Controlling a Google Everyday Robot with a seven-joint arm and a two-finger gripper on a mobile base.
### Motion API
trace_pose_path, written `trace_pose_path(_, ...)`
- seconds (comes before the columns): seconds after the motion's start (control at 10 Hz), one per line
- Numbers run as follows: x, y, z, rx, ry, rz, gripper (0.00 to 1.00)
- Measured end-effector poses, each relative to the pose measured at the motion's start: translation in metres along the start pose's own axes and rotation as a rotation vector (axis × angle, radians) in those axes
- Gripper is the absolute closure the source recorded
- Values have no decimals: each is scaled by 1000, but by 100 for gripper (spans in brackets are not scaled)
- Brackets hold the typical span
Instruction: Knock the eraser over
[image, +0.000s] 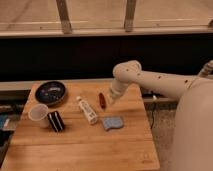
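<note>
The eraser (56, 121) is a small black block with pale vertical stripes. It stands upright on the wooden table (80, 150) at the left, right beside the white cup (38, 114). My gripper (109, 100) hangs from the white arm over the middle-right of the table, just right of a small red object (102, 100). It is well to the right of the eraser, with the white tube between them.
A white tube with a printed label (87, 110) lies between the eraser and the gripper. A flat blue-grey pad (113, 123) lies below the gripper. A dark bowl (50, 92) sits at the back left. A dark wall runs behind the table.
</note>
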Motion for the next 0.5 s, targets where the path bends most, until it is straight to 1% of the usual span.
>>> trace_pose_path(0.1, -12, 25, 8, -35, 17, -57, 100)
trace_pose_path(0.2, -15, 46, 14, -59, 31, -98, 100)
trace_pose_path(0.3, -13, 67, 21, -82, 54, -139, 100)
trace_pose_path(0.4, -13, 85, 25, -96, 65, -172, 100)
trace_pose_path(0.5, -12, 119, 33, -116, 88, -237, 100)
